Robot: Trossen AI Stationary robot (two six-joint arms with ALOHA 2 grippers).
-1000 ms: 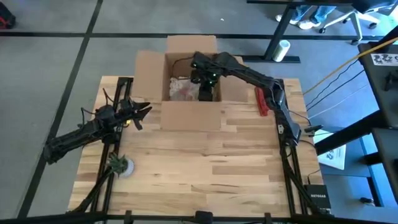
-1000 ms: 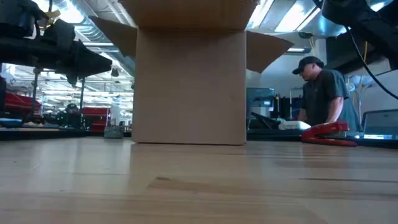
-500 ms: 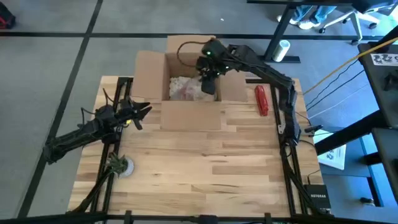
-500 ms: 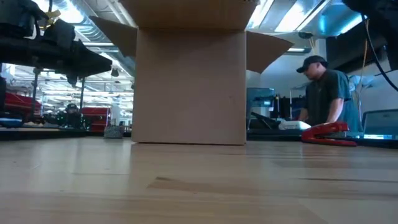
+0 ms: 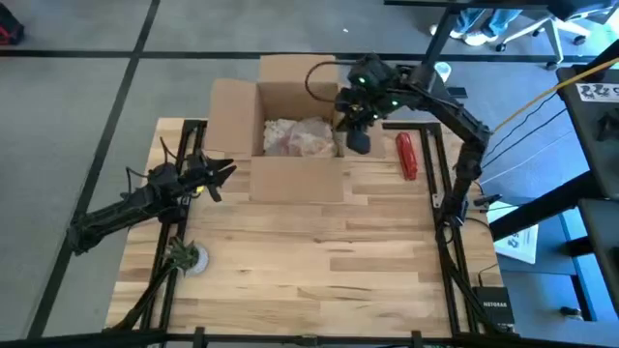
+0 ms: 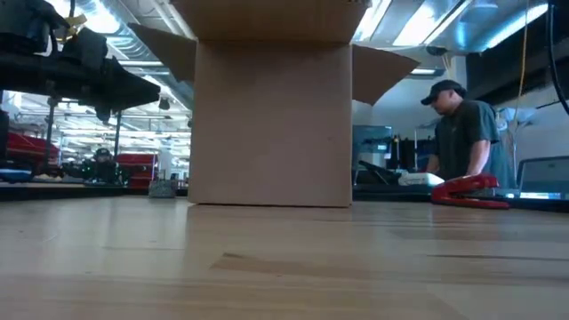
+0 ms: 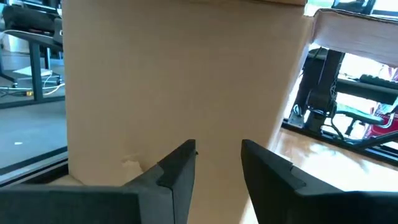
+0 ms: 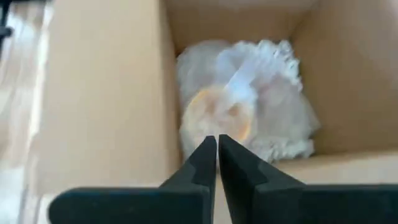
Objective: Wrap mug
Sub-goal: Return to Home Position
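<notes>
**Right arm backing out of the box, flap in its way**

Since a second ago my right gripper is lifting out of the cardboard box and swinging right. It is now hanging over the box's right-hand flap rather than over the hollow. Its fingers are pressing together with nothing between them. The wrapped mug is lying inside the box, a pale bundle of bubble wrap, and my right wrist camera is looking down on it. My left gripper is waiting off the box's left side, empty, with its fingers a narrow gap apart and pointing at the box wall.

What I am watching is the retreat. I am judging the right arm to be passing low over that flap, with its looped cable trailing above the far rim. Either one catching would be dragging the box, perhaps away from the waiting left gripper. The red tool is lying just right of the box, under the likely path home, so dropping early would be knocking it. The wrap is also looking loose, and a jolt could be opening it.
</notes>
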